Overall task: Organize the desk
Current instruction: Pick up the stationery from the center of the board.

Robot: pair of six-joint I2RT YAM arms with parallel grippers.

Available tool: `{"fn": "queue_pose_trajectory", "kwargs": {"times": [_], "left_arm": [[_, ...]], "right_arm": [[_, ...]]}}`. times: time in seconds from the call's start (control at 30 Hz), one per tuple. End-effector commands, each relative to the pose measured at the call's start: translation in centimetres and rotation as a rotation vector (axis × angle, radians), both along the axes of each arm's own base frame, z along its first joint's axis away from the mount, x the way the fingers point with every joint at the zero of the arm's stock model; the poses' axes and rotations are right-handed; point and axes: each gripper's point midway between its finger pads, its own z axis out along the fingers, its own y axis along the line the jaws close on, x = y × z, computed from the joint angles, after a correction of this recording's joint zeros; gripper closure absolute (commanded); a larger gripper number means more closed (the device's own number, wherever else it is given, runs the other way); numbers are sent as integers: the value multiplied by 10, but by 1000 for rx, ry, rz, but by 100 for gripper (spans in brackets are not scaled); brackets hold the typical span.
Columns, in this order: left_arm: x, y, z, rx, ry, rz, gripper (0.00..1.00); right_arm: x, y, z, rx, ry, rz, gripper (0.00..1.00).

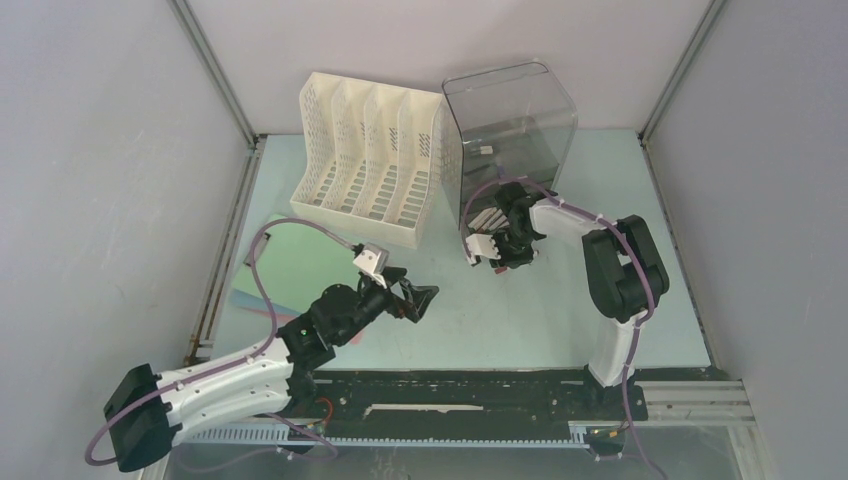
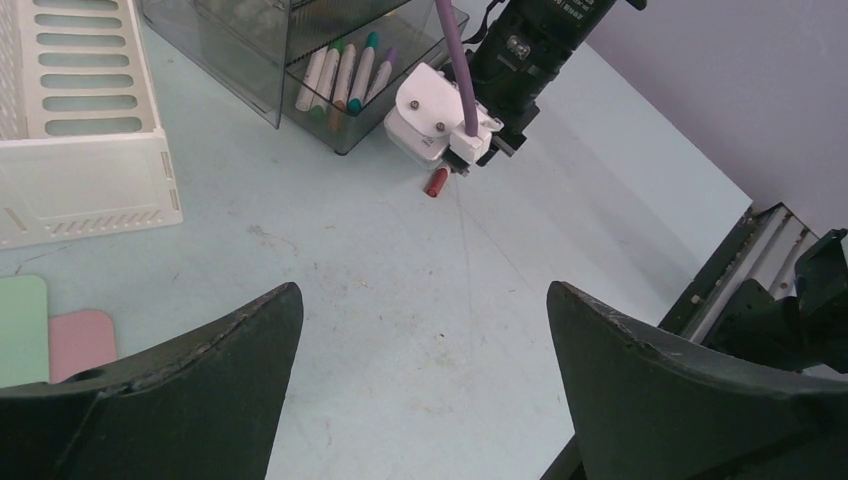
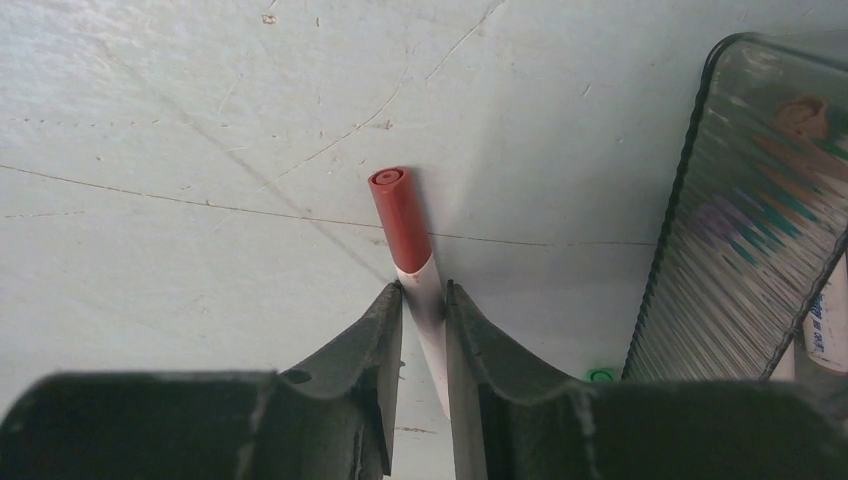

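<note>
With your right hand [image 3: 424,292] pinched on the marker [image 3: 403,218] and left hand [image 2: 425,305] wide open, empty, lift straight off the surface [image 3: 150,250] before swinging to the bin [image 3: 740,200].

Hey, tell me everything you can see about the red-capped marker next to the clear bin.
The marker has a white, plastic-looking barrel and a brick-red cap, fitted on, with a ringed end. The right gripper pinches the barrel just behind the cap, one finger on each side. It sits beside the clear bin, its cap low over the desk. I can't tell whether it touches the desk.
</note>
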Motion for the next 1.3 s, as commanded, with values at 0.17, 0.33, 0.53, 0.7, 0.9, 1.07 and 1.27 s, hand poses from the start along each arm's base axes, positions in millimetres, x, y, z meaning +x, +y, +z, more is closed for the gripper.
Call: {"fn": "queue_pose_trajectory", "kwargs": {"times": [0.17,0.33,0.53,0.7,0.9,1.07,1.27], "left_arm": [[-4,-1,9,-78,0,-10,0],[-4,0,6,-81,9,-7,0],[-4,-1,3,-81,14,-8,0],[-3,-1,3,-80,14,-7,0],[-3,-2,1,-77,16,-6,0],[-2,-2,0,-74,17,-6,0],[-1,-3,-1,-68,18,-2,0]], "right_arm": [[-14,-8,-13,-68,52,8,73],[-17,-7,-13,-77,59,9,80],[-20,-10,-14,-91,72,10,91],[-21,-4,-3,-62,59,4,100],[-17,6,20,-14,14,-24,100],[-9,15,46,25,-25,-83,100],[-3,23,70,66,-102,-90,100]]}}
